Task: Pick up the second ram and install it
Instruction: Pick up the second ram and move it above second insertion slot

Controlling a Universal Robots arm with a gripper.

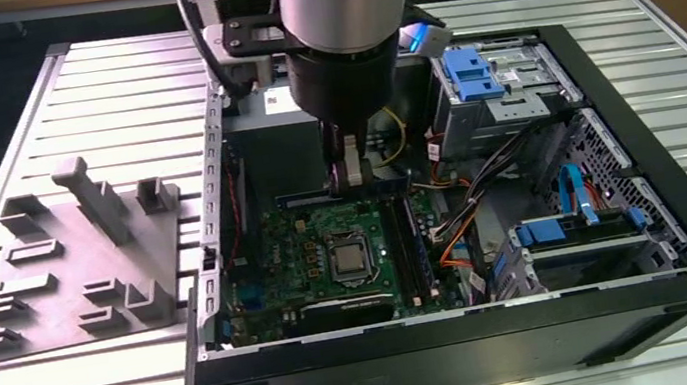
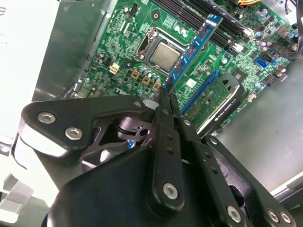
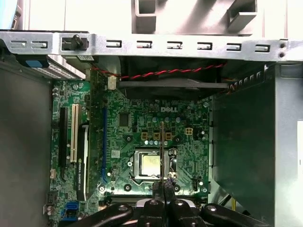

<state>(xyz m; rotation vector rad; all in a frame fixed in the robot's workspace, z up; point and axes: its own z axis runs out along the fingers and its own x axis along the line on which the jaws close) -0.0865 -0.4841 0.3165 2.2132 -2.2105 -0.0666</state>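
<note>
The jaws are clamped together near the middle of the second ram, and the rest of the blue-green stick juts free on both sides of them. In the first wrist view the stick shows edge-on as a thin line crossing the processor socket near the middle of the motherboard. In the second wrist view one free end points toward the long black memory slots at the board's edge. Whether it touches anything there I cannot tell.

Around it, open board lies on both sides of the socket. A low expansion card sits in a slot on one side. A fan with a twisted red-and-black wire borders the board's rear edge, and a bare grey metal wall closes another.

In the exterior view the arm reaches straight down through the open top side of the computer case. Drive cages with blue clips and loose cables crowd the case's half toward the exterior view's right. A grey moulded fixture lies beside the case on the slatted bench, toward its left edge.
</note>
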